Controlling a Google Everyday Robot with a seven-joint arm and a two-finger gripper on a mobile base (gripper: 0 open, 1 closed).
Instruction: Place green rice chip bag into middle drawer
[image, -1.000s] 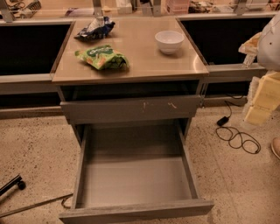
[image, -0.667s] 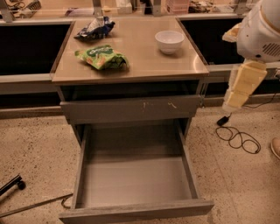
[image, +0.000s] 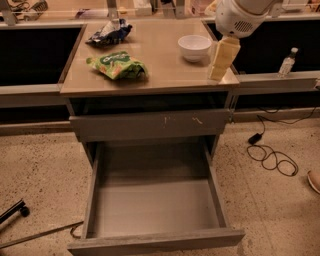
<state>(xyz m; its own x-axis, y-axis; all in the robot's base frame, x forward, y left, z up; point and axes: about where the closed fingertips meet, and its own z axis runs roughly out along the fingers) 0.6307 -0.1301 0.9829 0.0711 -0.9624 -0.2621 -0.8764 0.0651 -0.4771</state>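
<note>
The bright green glossy snack bag (image: 117, 65) lies on the tan worktop (image: 167, 75), left of a white round bowl (image: 194, 46). The cream-coloured gripper (image: 220, 62) hangs over the worktop's right edge, just beside the bowl; it is fully open. Below, the deep grey metal drawer (image: 155, 243) stands pulled out.

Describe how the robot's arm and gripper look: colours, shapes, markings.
The arm is a rounded white housing with a patch of dark vent slots. Below it hangs the gripper, pale cream, long and tapered, at the upper right over the countertop, beside the white bowl. No cables or markings show on it.
</note>
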